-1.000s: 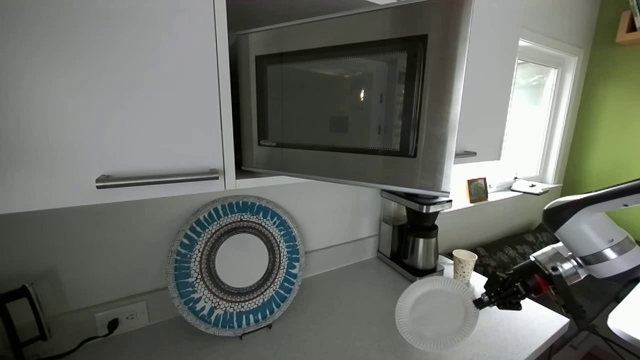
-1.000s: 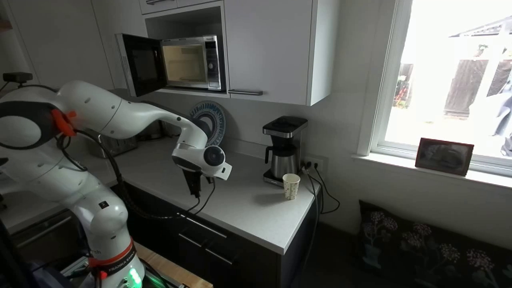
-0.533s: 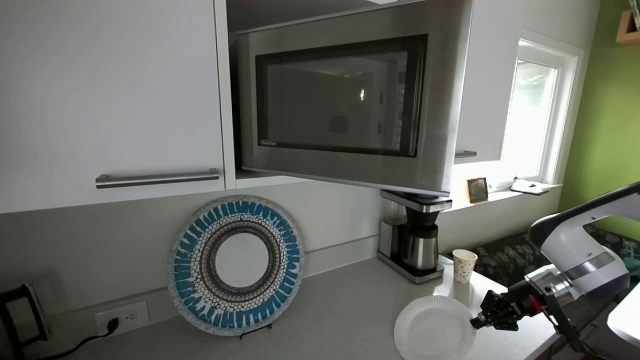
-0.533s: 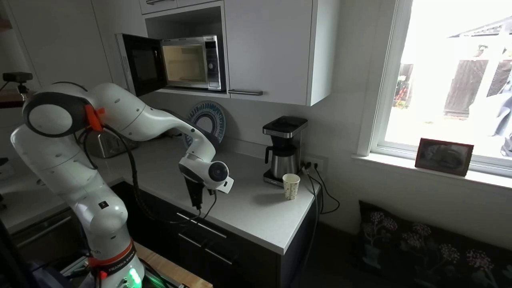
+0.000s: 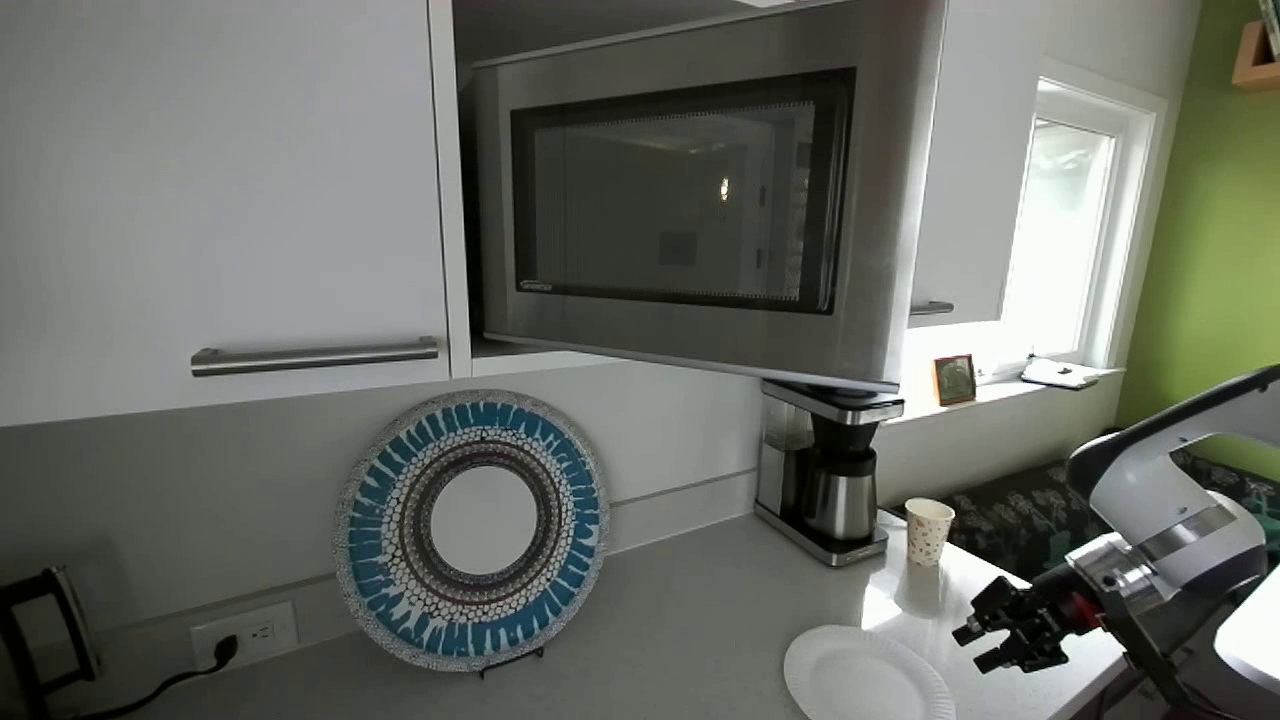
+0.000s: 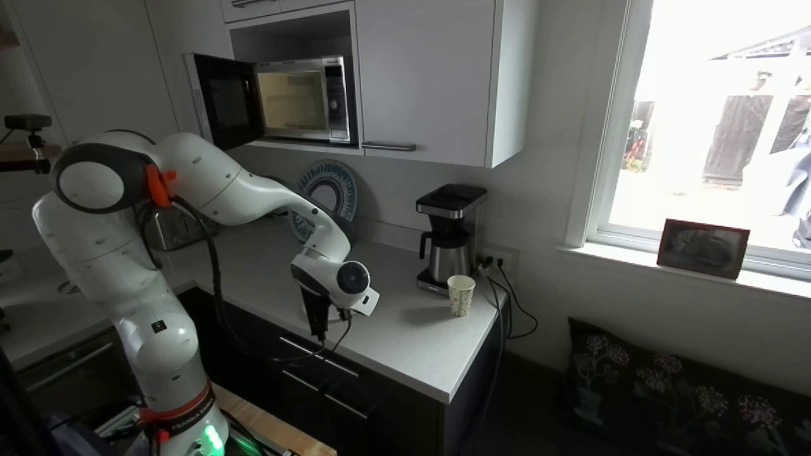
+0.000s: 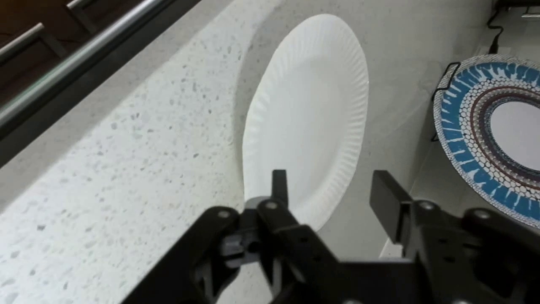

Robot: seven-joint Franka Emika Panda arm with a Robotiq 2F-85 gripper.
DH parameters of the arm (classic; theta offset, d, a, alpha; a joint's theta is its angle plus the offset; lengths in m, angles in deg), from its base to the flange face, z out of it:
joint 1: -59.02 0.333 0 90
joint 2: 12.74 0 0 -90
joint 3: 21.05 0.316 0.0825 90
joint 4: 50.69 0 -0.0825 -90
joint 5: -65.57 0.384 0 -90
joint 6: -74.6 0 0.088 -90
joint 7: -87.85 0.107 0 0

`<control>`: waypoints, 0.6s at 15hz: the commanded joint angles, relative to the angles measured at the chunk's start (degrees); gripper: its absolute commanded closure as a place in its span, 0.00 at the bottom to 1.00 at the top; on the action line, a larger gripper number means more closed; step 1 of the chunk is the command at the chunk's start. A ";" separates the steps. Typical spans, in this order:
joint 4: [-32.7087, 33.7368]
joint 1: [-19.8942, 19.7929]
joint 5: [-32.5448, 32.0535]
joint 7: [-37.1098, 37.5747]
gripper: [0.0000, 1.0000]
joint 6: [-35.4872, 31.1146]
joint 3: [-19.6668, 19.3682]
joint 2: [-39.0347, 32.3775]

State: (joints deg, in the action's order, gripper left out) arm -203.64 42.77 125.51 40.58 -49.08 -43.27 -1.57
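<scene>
Gripper [image 7: 329, 190] is hovering at the near end of the plate [image 7: 306, 118], fingers [image 7: 386, 202] standing well apart, nothing betw. them. In wrist view the left-side finger is overlapping the plate's near end, the right-side one is hanging past its edge; in an exterior view a gap is showing betw. tips & rim, so prob. no contact. Plate is lying face up on the counter [image 7: 139, 169], betw. the counter's front edge & the disc [image 5: 485, 520], which is standing on edge. Whether plate is sitting dead flat, can't tell: an exterior view is cutting it off at the bottom. Any move near this rim is prob. calling for slow, level travel w/ fingers wide, b/c thin paper is likely bending or skating if nudged. Left-side finger is needing most watching, seemingly being closer to the plate. Counting: 1 gripper w/ 2 fingers, 1 plate, 1 disc, 1 cup [image 5: 928, 532] standing near 1 coffee maker [image 6: 451, 250], 1 microwave [image 6: 336, 101] w/ 1 door [image 5: 690, 200] hanging wide, 1 frame [image 6: 703, 248] leaning by 1 window [image 6: 716, 114], 2 outlets: 1 by the disc [image 5: 270, 632], 1 by the coffee maker [image 6: 510, 258]. Cushions [image 6: 633, 386] are showing too dark for counting.
</scene>
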 commanded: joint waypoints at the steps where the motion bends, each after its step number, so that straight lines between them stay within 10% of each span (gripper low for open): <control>1: 0.86 -2.52 -7.30 4.92 0.15 -2.95 1.78 4.21; 3: 1.64 -3.07 -14.11 9.35 0.01 -4.56 3.13 7.33; 9: 4.67 -1.96 -37.42 22.77 0.00 -3.27 7.06 17.45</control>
State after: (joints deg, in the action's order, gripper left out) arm -198.89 40.38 98.03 57.25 -53.58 -37.82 9.83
